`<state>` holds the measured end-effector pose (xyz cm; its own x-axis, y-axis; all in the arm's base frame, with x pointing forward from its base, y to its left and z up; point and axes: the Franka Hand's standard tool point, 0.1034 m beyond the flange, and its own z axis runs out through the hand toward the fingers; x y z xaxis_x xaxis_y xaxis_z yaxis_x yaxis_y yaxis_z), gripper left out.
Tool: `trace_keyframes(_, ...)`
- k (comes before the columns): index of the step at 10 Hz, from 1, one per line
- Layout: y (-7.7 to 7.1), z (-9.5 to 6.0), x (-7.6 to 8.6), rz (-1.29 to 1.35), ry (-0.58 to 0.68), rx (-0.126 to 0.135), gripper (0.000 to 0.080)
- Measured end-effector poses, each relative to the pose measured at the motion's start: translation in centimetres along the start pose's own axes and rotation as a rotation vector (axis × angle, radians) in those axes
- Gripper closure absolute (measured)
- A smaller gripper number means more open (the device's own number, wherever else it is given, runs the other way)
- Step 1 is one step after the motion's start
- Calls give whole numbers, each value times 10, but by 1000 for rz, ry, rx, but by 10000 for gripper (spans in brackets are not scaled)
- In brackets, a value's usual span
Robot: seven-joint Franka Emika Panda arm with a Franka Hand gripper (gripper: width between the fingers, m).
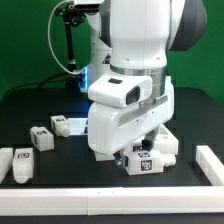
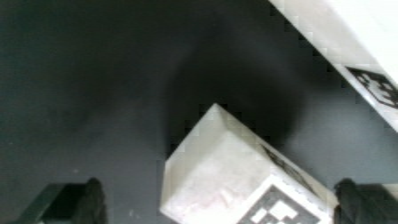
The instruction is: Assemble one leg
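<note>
A small white leg (image 2: 222,170) with a black-and-white tag stands tilted between my gripper's two dark fingers (image 2: 71,205) in the wrist view. There is a gap only on the left; the leg's right corner is up against the right finger. My gripper (image 2: 217,208) is open. In the exterior view the gripper (image 1: 141,150) hangs low over the same leg (image 1: 146,163), near the table's front. The large flat white panel (image 1: 168,141) lies just behind that leg and also shows in the wrist view (image 2: 342,45). The arm's body hides most of it.
Three more white legs lie at the exterior view's left: one (image 1: 41,137), one (image 1: 68,125) and one (image 1: 22,166). A low white rail (image 1: 100,196) runs along the front, with an arm of it at the right (image 1: 211,166). A black stand (image 1: 68,40) rises at the back.
</note>
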<state>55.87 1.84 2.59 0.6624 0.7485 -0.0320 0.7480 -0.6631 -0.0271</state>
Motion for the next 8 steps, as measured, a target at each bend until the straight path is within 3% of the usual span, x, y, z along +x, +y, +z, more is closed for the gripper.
trace_keyframes(6, -3, -8, 7, -4, 4, -4, 150)
trace_keyframes(8, -7, 0, 6, -6, 9, -6, 150)
